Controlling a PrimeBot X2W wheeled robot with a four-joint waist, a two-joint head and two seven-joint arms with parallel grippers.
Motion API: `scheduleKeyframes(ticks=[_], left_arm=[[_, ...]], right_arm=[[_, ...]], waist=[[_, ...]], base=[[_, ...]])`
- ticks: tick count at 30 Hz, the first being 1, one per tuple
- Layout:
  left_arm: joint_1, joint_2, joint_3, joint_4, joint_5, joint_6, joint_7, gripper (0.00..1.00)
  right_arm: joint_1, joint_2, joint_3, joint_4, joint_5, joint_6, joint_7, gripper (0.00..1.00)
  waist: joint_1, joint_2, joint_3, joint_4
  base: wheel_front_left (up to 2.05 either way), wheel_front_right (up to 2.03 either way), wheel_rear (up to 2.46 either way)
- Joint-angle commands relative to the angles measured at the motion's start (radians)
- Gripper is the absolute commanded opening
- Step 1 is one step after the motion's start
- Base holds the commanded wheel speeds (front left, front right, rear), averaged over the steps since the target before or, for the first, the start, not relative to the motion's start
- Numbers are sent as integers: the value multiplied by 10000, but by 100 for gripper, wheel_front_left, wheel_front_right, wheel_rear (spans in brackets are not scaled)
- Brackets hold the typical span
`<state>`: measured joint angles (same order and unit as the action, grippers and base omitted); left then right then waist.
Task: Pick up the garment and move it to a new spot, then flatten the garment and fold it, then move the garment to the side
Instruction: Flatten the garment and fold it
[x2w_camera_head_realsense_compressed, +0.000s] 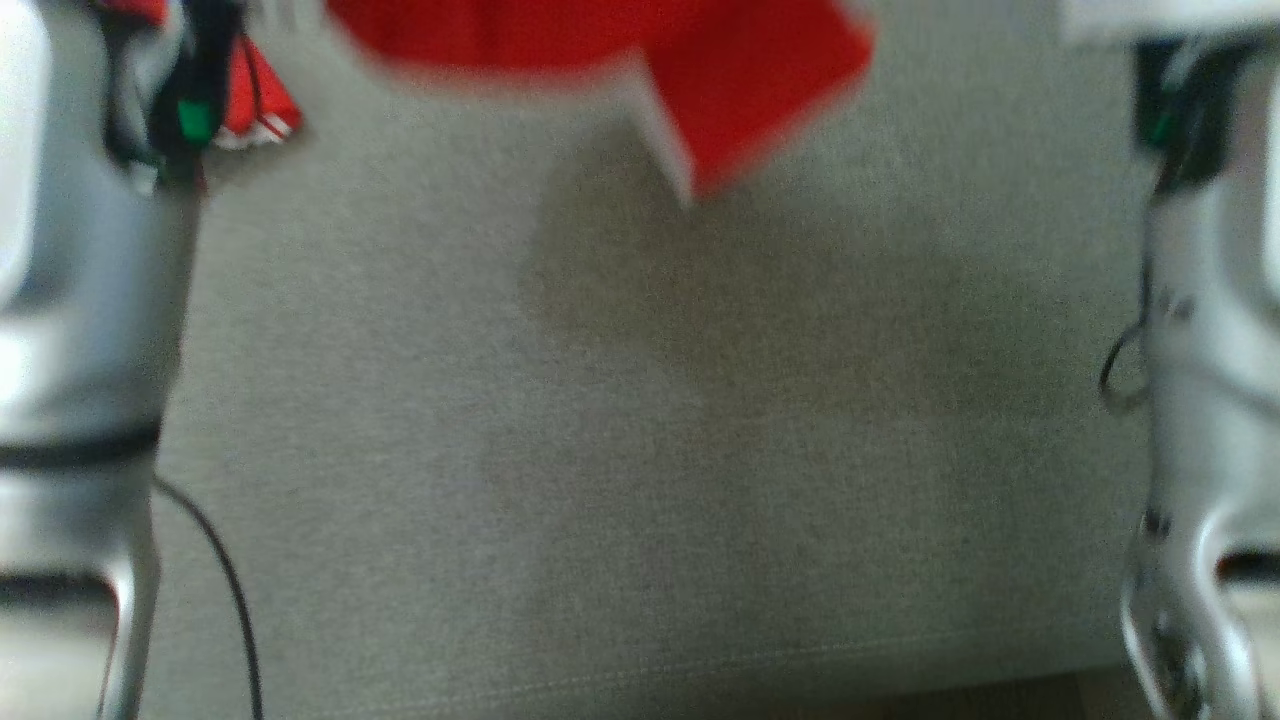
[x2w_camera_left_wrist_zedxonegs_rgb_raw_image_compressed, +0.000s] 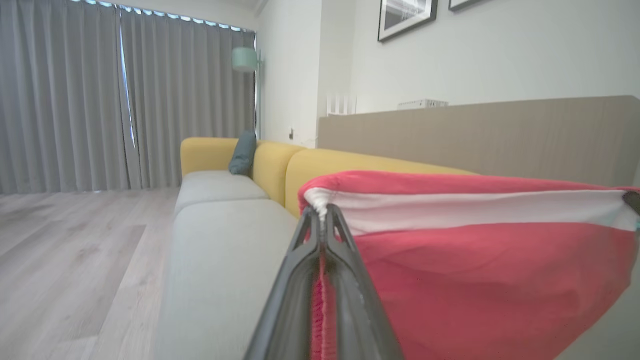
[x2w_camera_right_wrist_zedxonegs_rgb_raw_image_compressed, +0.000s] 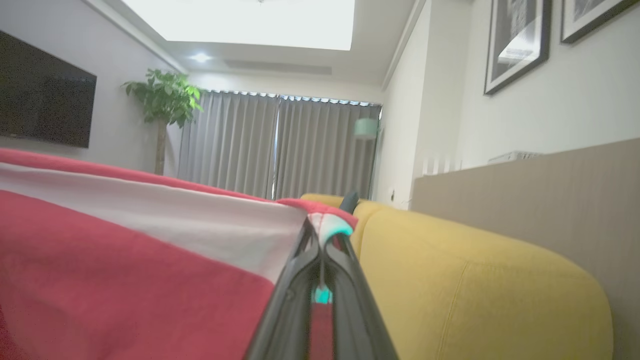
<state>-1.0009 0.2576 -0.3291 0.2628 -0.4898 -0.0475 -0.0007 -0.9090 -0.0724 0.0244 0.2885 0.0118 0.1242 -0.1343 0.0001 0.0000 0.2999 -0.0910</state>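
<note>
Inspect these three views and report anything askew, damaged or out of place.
Nothing stands out. The red garment hangs between the left gripper and right gripper, each shut on its white-banded edge, above the grey sofa seat.

Red garment (x2w_camera_left_wrist_zedxonegs_rgb_raw_image_compressed: 475, 280) with white band — sofa (x2w_camera_right_wrist_zedxonegs_rgb_raw_image_compressed: 475, 290) yellow-backed, grey-seated.

Head down onto seat (x2w_camera_head_realsense_compressed: 600, 480); both wrists share sofa back (x2w_camera_left_wrist_zedxonegs_rgb_raw_image_compressed: 350, 161).
</note>
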Motion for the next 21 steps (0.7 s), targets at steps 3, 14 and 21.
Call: scheduleKeyframes(ticks=[3,14,21], left_arm=[[-1615,-2,256,657,161,-197,-628,0],[-759,-382,-74,3524,-454,-725,-2228,0],[1197,-718,-71,2606,-1012,-821,-2599,0]], right_arm=[[-1187,213,-51,554,-6,65,-732,0],[39,220,1991,2474,1626,65,-1213,0],[1506,220,1390,1663,1398,65,-1268,0]], waist=[[-1,0,1108,-357],[-1,0,2025,-562],[-1,0,1517,-339]], base=[[0,0,0],[0,0,0],[0,0,0]])
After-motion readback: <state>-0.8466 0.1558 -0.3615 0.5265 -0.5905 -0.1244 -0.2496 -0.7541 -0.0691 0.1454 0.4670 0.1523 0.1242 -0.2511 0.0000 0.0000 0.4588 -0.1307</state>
